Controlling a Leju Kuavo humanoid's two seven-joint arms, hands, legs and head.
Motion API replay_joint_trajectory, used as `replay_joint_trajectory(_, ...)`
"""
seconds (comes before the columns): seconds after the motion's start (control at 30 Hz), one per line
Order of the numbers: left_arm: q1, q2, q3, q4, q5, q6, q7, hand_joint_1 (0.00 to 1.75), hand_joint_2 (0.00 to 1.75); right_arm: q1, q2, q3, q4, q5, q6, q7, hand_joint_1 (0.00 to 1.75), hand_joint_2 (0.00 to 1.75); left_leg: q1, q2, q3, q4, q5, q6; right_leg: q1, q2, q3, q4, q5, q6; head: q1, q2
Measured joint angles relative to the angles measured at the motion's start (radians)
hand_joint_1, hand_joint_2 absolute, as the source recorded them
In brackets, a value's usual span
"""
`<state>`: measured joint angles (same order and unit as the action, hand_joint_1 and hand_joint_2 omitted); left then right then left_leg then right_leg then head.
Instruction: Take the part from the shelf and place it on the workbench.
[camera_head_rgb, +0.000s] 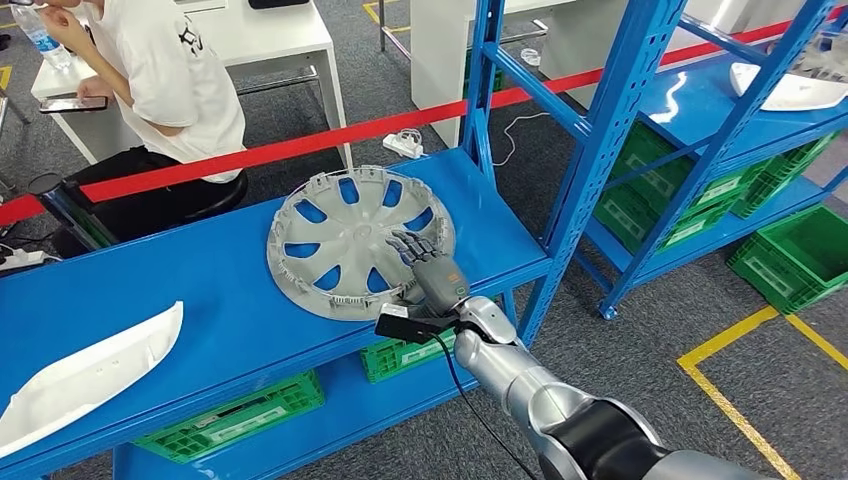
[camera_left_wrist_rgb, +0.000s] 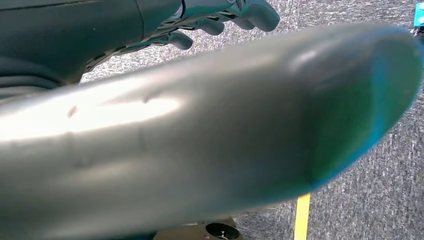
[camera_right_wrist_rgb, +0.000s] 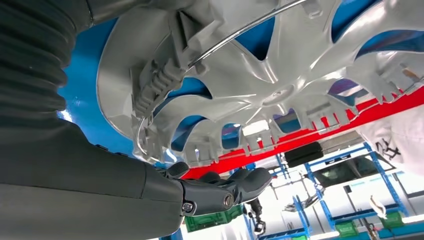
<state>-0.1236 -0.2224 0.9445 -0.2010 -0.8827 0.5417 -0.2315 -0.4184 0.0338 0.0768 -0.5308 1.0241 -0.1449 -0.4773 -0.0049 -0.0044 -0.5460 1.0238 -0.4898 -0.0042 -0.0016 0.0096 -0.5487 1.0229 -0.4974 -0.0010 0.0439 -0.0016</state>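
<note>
The part is a grey wheel cover (camera_head_rgb: 350, 240) lying inner face up on the blue shelf board (camera_head_rgb: 200, 300), close to its front edge. My right hand (camera_head_rgb: 425, 262) reaches over the cover's near right rim, with its fingers (camera_head_rgb: 410, 245) spread and held above the inner face. In the right wrist view the cover (camera_right_wrist_rgb: 260, 85) is very close, and the thumb and fingers (camera_right_wrist_rgb: 220, 192) lie beside its clipped rim with nothing between them. My left hand (camera_left_wrist_rgb: 220, 20) hangs over the grey floor, its fingers loosely bent and holding nothing.
A white moulded part (camera_head_rgb: 80, 375) lies at the shelf's left end. Green crates (camera_head_rgb: 230, 420) sit under the shelf. A red tape (camera_head_rgb: 300, 145) runs behind it, and a seated person (camera_head_rgb: 160, 90) is beyond. A second blue rack (camera_head_rgb: 700, 120) stands to the right.
</note>
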Motion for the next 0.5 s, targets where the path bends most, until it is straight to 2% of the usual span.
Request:
replay_joint_trajectory(0.07, 0.0, 0.0, 0.0, 0.0, 0.0, 0.0, 0.0, 0.0, 0.0, 0.003, 0.002, 0.01, -0.008, 0.012, 0.004, 0.023, 0.06, 1.75, 0.0, 0.0, 0.001, 0.0, 0.0, 0.0, 0.0, 0.0, 0.0, 0.0, 0.0, 0.0, 0.0, 0.0)
replay_joint_trajectory(0.2, 0.0, 0.0, 0.0, 0.0, 0.0, 0.0, 0.0, 0.0, 0.0, 0.016, 0.004, 0.023, -0.029, 0.016, 0.021, 0.043, 1.75, 1.75, 0.0, 0.0, 0.002, 0.0, 0.0, 0.0, 0.0, 0.0, 0.001, 0.0, 0.0, 0.0, 0.0, 0.0)
replay_joint_trajectory(0.5, 0.001, 0.0, 0.0, 0.0, 0.0, 0.004, -0.009, 0.0, 0.0, 0.071, 0.004, 0.043, -0.102, 0.011, 0.031, 0.036, 1.75, 1.75, 0.0, 0.0, 0.0, 0.0, 0.0, 0.0, 0.0, -0.001, 0.001, 0.0, 0.0, 0.0, 0.0, 0.0)
